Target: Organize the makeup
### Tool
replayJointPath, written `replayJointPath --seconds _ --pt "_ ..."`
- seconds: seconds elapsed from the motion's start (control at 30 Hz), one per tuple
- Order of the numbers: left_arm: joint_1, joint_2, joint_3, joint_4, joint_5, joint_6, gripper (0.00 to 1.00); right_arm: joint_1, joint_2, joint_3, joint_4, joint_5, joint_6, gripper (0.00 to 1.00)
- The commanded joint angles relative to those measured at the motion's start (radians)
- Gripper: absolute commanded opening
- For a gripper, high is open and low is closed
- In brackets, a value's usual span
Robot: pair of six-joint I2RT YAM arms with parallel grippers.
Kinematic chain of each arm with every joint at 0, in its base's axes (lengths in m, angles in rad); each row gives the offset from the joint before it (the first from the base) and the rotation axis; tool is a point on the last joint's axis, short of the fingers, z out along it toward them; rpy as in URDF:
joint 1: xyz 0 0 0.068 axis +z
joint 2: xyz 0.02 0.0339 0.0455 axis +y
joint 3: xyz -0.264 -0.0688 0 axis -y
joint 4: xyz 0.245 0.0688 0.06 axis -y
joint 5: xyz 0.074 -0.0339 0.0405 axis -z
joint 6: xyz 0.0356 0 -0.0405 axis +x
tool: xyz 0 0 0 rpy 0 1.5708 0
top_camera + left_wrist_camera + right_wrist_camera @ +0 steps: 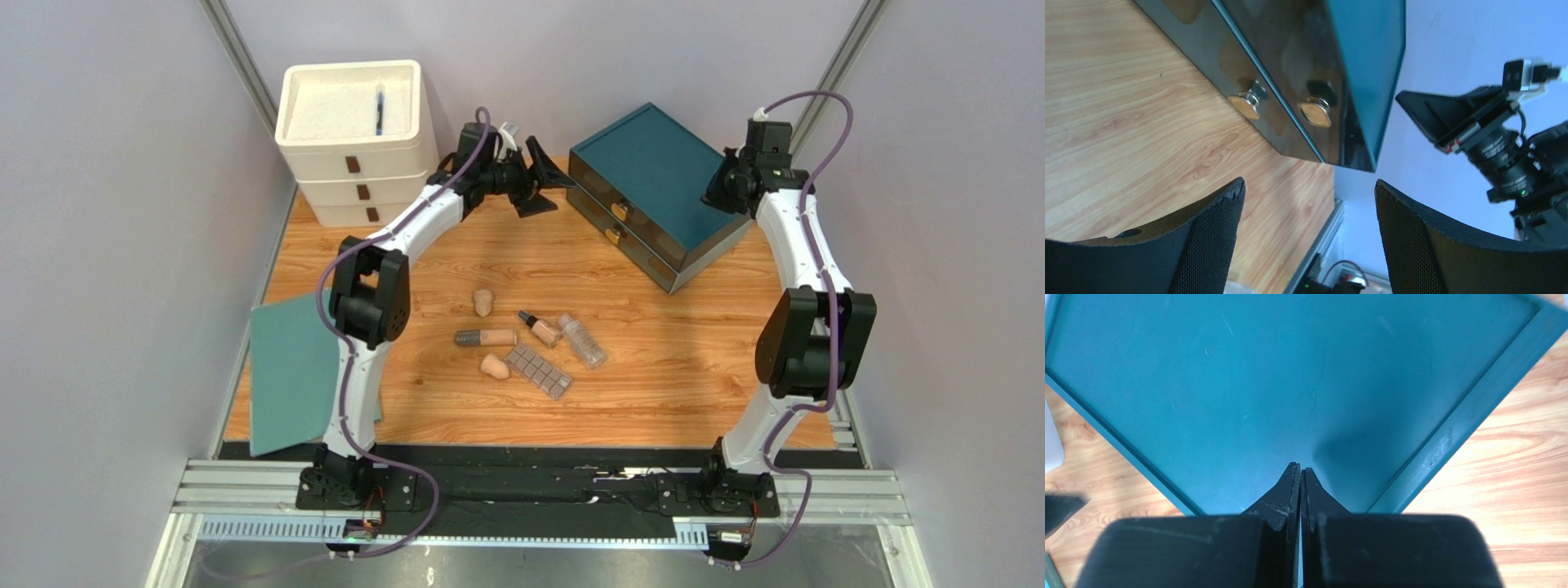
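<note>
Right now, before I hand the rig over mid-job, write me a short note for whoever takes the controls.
Left gripper: open, empty, in front of the teal drawer chest, facing its two knobs.
Right gripper: shut, empty, over the chest's top; contact unclear.
Makeup: two sponges, tube, dropper bottle, clear bottle and palette all lie loose mid-table.
Done: nothing stowed; both chest drawers look closed.
To do: probably pull a drawer open by its knob, then put away every item.
</note>
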Motion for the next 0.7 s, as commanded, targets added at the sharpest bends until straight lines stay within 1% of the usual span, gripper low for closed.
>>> replayJointPath --seconds 0.0,0.03,0.17,0.3,0.43,0.53,0.67 --pt "-0.025 0.107 0.057 0.208 0.088 -0.201 0.81 -0.004 0.002 -0.026 0.001 -0.041 -0.006 0.00" --pt "-0.031 0.122 0.094 0.212 0.090 -0.207 0.81 -0.007 0.004 -0.031 0.001 -0.043 -0.004 0.00" --pt "-0.075 0.193 0.154 0.271 0.093 -0.253 0.81 -0.016 0.013 -0.046 0.001 -0.067 -0.006 0.00" --pt "-0.106 0.253 0.168 0.376 0.078 -0.381 0.80 -0.021 0.020 -0.061 0.001 -0.089 -0.007 0.00" --pt "-0.131 0.300 0.246 0.380 0.076 -0.406 0.79 -0.030 0.025 -0.078 0.000 -0.116 -0.012 0.00" --pt "-0.148 0.314 0.253 0.404 0.070 -0.434 0.78 -0.036 0.028 -0.088 -0.002 -0.133 -0.010 0.00" --pt "-0.152 0.332 0.267 0.375 0.064 -0.423 0.76 -0.036 0.034 -0.091 0.000 -0.143 -0.012 0.00"
